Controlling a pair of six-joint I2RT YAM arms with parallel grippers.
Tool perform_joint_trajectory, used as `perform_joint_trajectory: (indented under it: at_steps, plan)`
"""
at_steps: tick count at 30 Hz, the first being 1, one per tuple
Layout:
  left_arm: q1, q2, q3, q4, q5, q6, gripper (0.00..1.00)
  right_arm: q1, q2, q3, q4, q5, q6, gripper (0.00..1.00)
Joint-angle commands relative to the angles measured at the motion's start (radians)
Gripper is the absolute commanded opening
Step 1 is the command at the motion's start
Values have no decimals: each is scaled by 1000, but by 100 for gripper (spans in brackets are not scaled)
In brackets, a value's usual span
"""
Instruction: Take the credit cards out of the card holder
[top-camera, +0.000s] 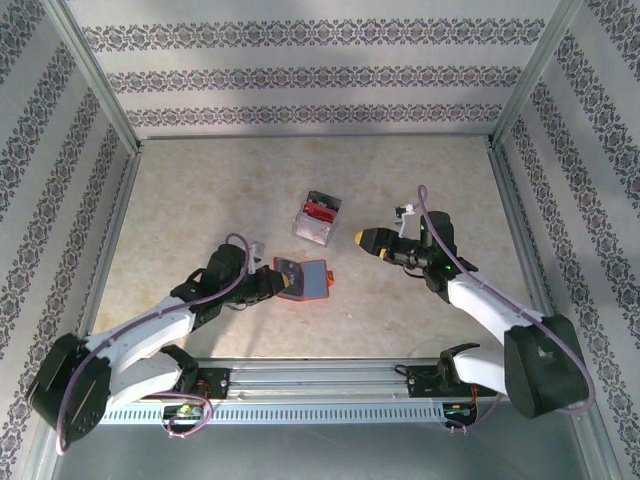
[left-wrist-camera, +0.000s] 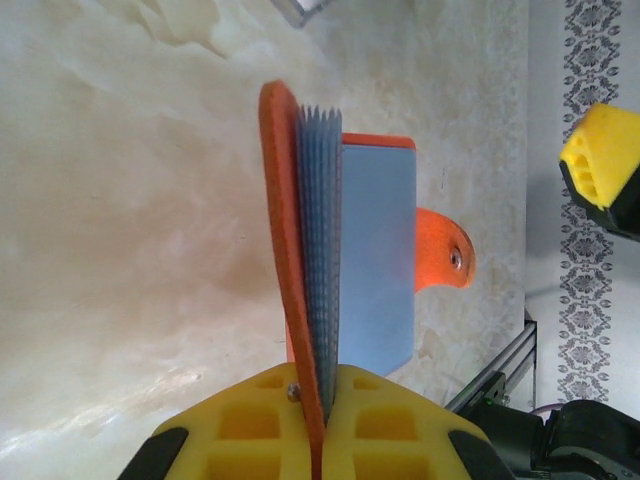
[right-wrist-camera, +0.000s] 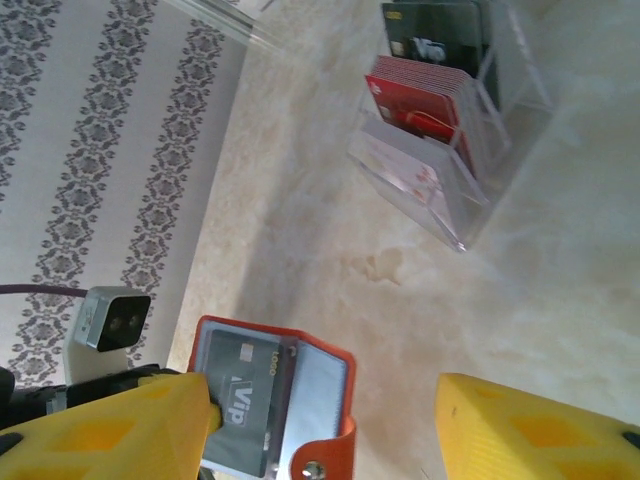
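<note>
The orange-red card holder (top-camera: 305, 278) lies open on the table, grey-blue pockets up. My left gripper (top-camera: 272, 285) is shut on its left cover. In the left wrist view the yellow fingers (left-wrist-camera: 260, 420) pinch the orange cover and pocket edges of the card holder (left-wrist-camera: 375, 250), whose snap tab (left-wrist-camera: 445, 250) points away. A dark grey credit card (right-wrist-camera: 235, 400) marked VIP sits in a pocket of the card holder (right-wrist-camera: 320, 385). My right gripper (top-camera: 365, 238) hovers open to the holder's right, apart from it, and the right gripper (right-wrist-camera: 322, 400) has nothing between its fingers.
A clear plastic box (top-camera: 317, 217) holding red and dark cards stands just behind the holder, and the clear plastic box (right-wrist-camera: 440, 110) is at the upper right in the right wrist view. Patterned walls and metal rails ring the beige table (top-camera: 200, 200).
</note>
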Motion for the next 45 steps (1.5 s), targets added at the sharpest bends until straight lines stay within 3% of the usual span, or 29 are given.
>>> perform_joint_trajectory:
  at_steps: [1,7,13,16,24,28,30,33,37,42,45]
  plan:
    - [-60,90,24,228,-61,-84,0,-30,-59,-25,-106,15,-41,61]
    - [-141,276,59,393,-113,-127,0,-44,-89,-20,-150,1,-69,61]
    - [-145,401,67,497,-106,-129,0,-44,-93,-24,-167,-24,-78,61]
    - [-145,440,48,559,-120,-150,8,-44,-106,-26,-184,-26,-80,61]
    - [-136,379,39,411,-157,-96,50,-43,-119,12,-288,-22,-111,61]
    - [-93,227,28,200,-202,-35,77,-45,-136,35,-330,-16,-119,62]
    - [-45,148,25,79,-206,-1,81,-45,-134,54,-358,-24,-132,62]
    - [38,20,26,-51,-173,48,81,-43,-129,78,-397,-46,-134,61]
    - [86,-97,69,-156,-110,105,68,-21,-149,105,-425,-53,-87,57]
    - [89,-62,117,-149,3,128,45,99,-144,152,-422,-10,-7,53]
    - [91,-19,116,-117,3,110,34,219,-110,195,-412,67,27,49]
